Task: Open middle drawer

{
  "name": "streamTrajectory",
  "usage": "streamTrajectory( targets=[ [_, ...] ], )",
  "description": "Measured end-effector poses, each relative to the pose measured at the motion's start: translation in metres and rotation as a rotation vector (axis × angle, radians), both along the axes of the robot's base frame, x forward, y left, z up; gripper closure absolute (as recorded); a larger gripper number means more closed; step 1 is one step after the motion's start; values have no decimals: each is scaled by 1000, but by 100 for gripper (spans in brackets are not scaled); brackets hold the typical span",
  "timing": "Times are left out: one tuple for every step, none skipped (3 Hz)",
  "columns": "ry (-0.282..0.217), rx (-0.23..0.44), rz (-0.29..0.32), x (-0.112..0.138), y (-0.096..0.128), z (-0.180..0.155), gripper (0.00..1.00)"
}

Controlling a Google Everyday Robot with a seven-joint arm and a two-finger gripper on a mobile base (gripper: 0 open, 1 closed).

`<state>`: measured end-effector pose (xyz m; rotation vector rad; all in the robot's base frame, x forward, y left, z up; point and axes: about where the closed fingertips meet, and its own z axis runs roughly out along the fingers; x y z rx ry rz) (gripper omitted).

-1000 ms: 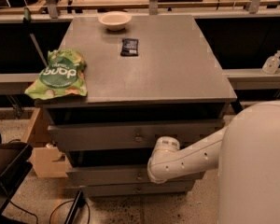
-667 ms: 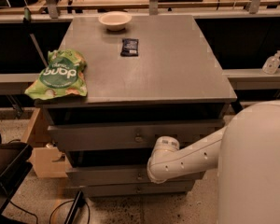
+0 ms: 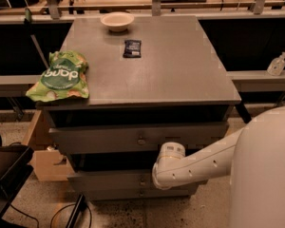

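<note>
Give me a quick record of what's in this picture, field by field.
cabinet top: green snack bag at left edge; white bowl at back; dark packet near it
top drawer: widest front, centre knob
middle drawer: just below, small knob
gripper: at the middle drawer's front
arm: reaches in from right

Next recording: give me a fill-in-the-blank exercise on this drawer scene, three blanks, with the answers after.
1. The green snack bag lies at the front ____ corner of the cabinet top.
2. A pale ____ stands near the far edge, beyond the small dark packet.
3. The gripper, at the arm's end, sits just below the ____ drawer's front, at the middle drawer's front.

Missing words: left; bowl; top.
</note>
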<state>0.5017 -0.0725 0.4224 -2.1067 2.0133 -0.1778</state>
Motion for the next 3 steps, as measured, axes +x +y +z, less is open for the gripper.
streamTrajectory(
  targets=[
    [0, 0, 0, 0, 0, 5, 76],
    [0, 0, 0, 0, 0, 8, 53],
    [0, 0, 0, 0, 0, 9, 28]
  ],
)
